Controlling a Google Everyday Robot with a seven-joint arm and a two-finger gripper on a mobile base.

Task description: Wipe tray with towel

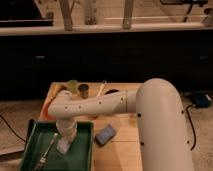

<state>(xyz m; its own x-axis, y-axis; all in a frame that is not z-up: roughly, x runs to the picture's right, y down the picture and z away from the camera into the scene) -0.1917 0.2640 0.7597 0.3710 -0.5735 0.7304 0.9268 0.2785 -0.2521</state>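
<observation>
Presently on my screen, logged item by item.

1. Arm [100,104]: white. The thick rear link fills the right of the view and rises from the lower right. The forearm runs leftward from it, roughly level, above the worktop [122,150]. At its left end it bends sharply downward, and the wrist section hangs near vertical.

2. Gripper [64,141]: points straight down inside the tray, near the tray's middle, with its lower end at or just above the tray floor.

3. Jaws: I cannot tell how far apart they stand. A pale lump [62,148] sits at their tip against the tray floor. I cannot tell whether it is cloth or part of the gripper, or whether it is held.

4. Tray [84,152]: green and rectangular with a raised rim, on the near left part of the worktop.

5. Fork-like utensil [48,149]: metal, lying slantwise on the tray floor just left of the gripper.

6. Blue-grey block [105,134]: on the bare wood just beside the tray's right rim, under the forearm.

7. Dark cup [84,90]: upright at the far end of the worktop.

8. Green item [73,86]: just left of the cup.

9. Slim stick [102,88]: lying right of the cup.
</observation>
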